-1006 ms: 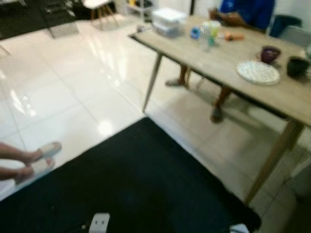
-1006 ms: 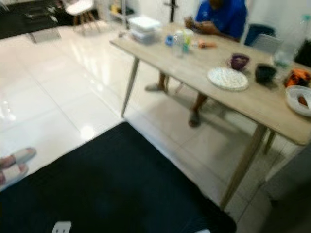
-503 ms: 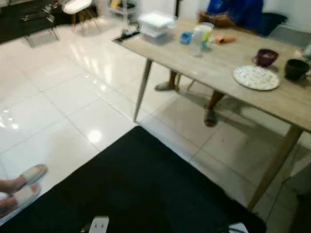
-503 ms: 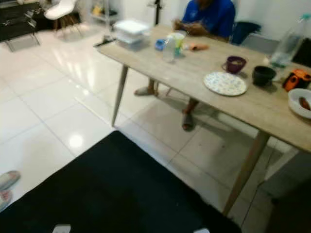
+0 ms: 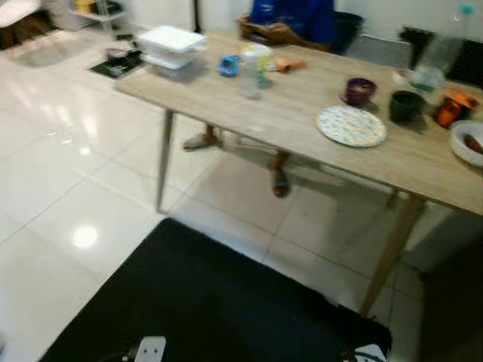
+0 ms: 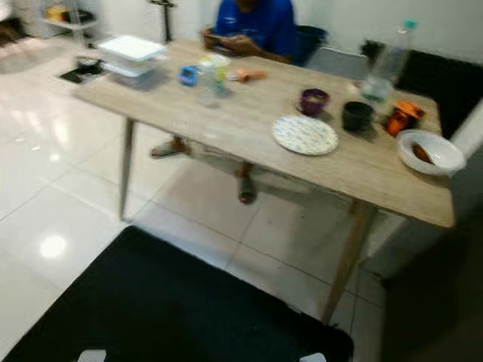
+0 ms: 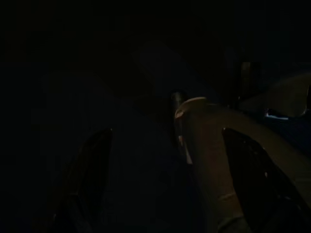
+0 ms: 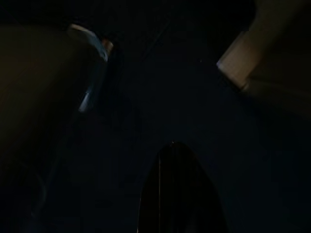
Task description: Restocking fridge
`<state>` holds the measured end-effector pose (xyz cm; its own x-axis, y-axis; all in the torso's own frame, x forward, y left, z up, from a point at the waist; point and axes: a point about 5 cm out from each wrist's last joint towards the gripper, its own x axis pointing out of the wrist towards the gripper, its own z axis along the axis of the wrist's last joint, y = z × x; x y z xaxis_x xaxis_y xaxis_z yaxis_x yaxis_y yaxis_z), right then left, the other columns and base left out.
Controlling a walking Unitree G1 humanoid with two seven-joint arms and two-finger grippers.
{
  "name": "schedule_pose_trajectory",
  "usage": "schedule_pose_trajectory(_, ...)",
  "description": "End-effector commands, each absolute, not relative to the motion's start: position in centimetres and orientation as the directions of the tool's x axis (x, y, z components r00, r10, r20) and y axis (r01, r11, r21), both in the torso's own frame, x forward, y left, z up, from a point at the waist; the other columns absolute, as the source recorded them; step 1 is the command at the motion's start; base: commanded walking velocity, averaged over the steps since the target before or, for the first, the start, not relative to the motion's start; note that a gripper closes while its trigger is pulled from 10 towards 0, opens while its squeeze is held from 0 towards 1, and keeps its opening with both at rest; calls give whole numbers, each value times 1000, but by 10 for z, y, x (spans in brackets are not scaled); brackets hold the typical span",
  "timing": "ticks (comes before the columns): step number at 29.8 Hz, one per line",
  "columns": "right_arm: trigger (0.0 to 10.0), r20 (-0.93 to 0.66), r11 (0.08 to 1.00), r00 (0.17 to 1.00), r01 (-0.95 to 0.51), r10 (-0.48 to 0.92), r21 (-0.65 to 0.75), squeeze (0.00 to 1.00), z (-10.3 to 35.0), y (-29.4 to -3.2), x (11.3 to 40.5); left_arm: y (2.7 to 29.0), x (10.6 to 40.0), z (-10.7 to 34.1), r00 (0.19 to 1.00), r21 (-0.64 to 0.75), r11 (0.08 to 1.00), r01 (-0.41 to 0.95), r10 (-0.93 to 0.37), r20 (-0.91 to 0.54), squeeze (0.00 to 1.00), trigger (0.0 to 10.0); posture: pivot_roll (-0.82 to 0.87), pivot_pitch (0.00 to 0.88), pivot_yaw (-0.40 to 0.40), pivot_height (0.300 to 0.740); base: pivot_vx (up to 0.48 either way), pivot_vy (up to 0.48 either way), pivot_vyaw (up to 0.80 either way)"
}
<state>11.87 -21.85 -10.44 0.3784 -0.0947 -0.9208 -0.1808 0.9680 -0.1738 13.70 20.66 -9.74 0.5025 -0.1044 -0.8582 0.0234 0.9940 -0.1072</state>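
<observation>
standing across a white tiled floor (image 6: 45, 188), a long wooden desk (image 6: 249, 143) on slanted legs carries everything in sight. taking the patterned plate (image 6: 304, 135) near the desk's middle as the landmark: just behind it sits a purple mug (image 6: 313, 100), and beside that mug, toward the desk's right end, a dark cup (image 6: 357, 116). further right of the plate are an orange object (image 6: 400, 117) and a white bowl (image 6: 428, 151) with something reddish in it. behind the dark cup stands a clear plastic bottle (image 6: 386, 64) with a green cap. left of the plate are a clear cup (image 6: 207, 75) and a small blue item (image 6: 188, 75), and at the far left end stacked white containers (image 6: 130, 54). a person in a blue shirt (image 6: 253, 23) sits behind the desk, feet under it. a black mat (image 6: 173, 309) lies on the floor in front of the desk. no fridge can be made out. the left wrist view is very dark: two black fingers (image 7: 90, 165) stand apart and empty, with beyond them a dim brownish shape that i cannot identify. the right wrist view is darker still; i cannot tell how the right gripper's (image 8: 177, 194) fingers stand.
</observation>
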Motion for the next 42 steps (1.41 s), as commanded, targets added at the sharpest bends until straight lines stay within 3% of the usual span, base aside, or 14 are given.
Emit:
schedule_pose_trajectory(1,10000,-915,968,394,-184,-84,-168,0,-103,-215,125,208,126,-101,473,-106,994,17,-101,-875,0,10000,-54,104,-2,740,356,0,-769)
schedule_pose_trajectory(17,10000,-909,970,409,-175,-86,-170,0,-103,-213,127,209,126,-101,476,-91,996,7,-83,-875,0,10000,-55,104,-2,740,327,0,-756)
schedule_pose_trajectory(22,10000,-905,971,416,-169,-85,-169,0,-102,-213,128,209,128,-100,490,-112,994,-18,-89,-867,0,10000,-55,104,-2,740,0,0,0)
schedule_pose_trajectory(35,10000,-904,971,420,-171,-81,-167,0,-102,-213,128,205,126,-101,476,-126,992,10,-116,-872,0,10000,-52,106,-2,740,250,-391,0)
schedule_pose_trajectory(42,10000,-903,971,422,-176,-76,-164,0,-102,-212,128,208,126,-101,480,-112,994,-2,-97,-872,0,10000,-52,106,-2,740,0,0,0)
